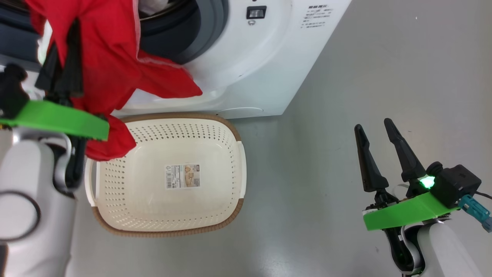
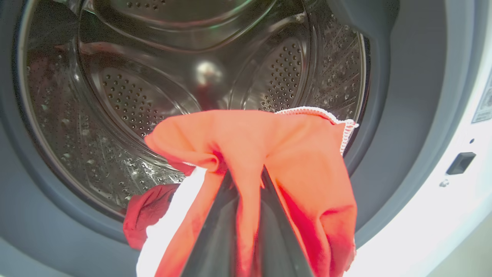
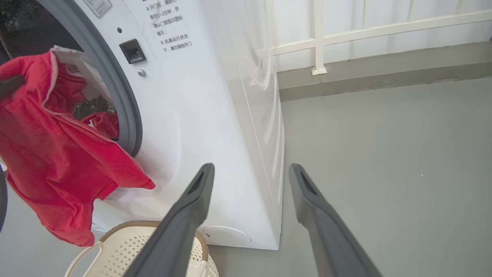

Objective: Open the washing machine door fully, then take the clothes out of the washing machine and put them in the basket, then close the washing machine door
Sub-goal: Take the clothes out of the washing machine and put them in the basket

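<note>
Left end effector [image 2: 248,173] pinches the clothes [image 1: 111,57], which hang before the mouth of the washing machine [image 1: 269,57] above the far left corner of the basket [image 1: 230,132], cloth hiding its fingertips in the head view, while right end effector [image 1: 373,124] stands spread at the near right, its wrist view adding a white railing [image 3: 319,38] beyond.

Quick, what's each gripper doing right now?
Left gripper: shut on the red garment, held up at the washing machine opening.
Right gripper: open, holding nothing.
</note>
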Motion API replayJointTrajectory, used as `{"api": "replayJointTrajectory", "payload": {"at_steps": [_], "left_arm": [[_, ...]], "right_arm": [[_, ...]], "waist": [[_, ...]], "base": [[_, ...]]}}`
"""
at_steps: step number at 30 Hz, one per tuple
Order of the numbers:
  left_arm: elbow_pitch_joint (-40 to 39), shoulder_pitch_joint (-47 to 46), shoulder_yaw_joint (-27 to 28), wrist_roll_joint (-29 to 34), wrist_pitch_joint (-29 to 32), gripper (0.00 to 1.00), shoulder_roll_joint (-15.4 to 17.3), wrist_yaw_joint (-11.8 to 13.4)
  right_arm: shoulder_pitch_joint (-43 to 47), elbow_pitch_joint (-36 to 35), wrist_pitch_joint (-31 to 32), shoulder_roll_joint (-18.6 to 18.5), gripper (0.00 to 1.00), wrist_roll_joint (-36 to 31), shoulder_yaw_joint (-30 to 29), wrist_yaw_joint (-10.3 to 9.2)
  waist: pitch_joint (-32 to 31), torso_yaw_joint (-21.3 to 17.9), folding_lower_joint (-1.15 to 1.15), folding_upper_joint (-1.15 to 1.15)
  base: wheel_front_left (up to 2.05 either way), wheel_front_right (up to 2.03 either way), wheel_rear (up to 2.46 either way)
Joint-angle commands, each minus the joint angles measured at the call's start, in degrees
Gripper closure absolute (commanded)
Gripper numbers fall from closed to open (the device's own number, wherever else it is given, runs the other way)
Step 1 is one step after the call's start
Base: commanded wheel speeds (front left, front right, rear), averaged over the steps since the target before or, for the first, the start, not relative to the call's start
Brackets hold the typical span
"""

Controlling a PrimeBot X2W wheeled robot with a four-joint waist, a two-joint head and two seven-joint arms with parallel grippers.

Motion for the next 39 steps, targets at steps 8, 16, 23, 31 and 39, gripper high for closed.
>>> {"api": "replayJointTrajectory", "payload": {"at_steps": [8,16,23,31,39], "left_arm": [[-9.8,8.91,8.59,6.14,-0.45,1.0,-2.46,-1.06],[-16.98,18.19,9.47,6.59,-0.45,1.0,-4.14,-1.12],[-16.42,24.12,9.04,6.39,-0.45,1.0,-5.03,-1.12],[-9.79,24.95,5.91,6.34,-0.46,1.0,-4.07,-1.13],[-0.44,22.7,2.19,5.26,-0.46,1.0,-2.02,-1.13]], "right_arm": [[1.45,-1.16,-0.37,-0.11,0.0,-0.21,0.53,0.43],[1.6,-1.11,-0.37,-0.11,0.0,-0.26,0.25,0.43],[1.5,-1.19,-0.37,-0.11,0.0,-0.32,0.36,0.43],[0.86,-1.4,-0.37,-0.11,0.0,-0.1,1.16,0.43],[0.25,-1.75,-0.37,-0.11,0.0,1.09,2.39,0.43]], "waist": [[-0.66,0.9,0.0,0.0],[-0.77,1.23,0.0,0.0],[-0.33,1.3,0.0,0.0],[1.42,0.47,0.0,0.0],[3.74,-1.68,0.0,0.0]], "base": [[0.0,0.0,0.0],[0.0,0.0,0.0],[0.0,0.0,0.0],[0.0,0.0,0.0],[0.0,0.0,0.0]]}}
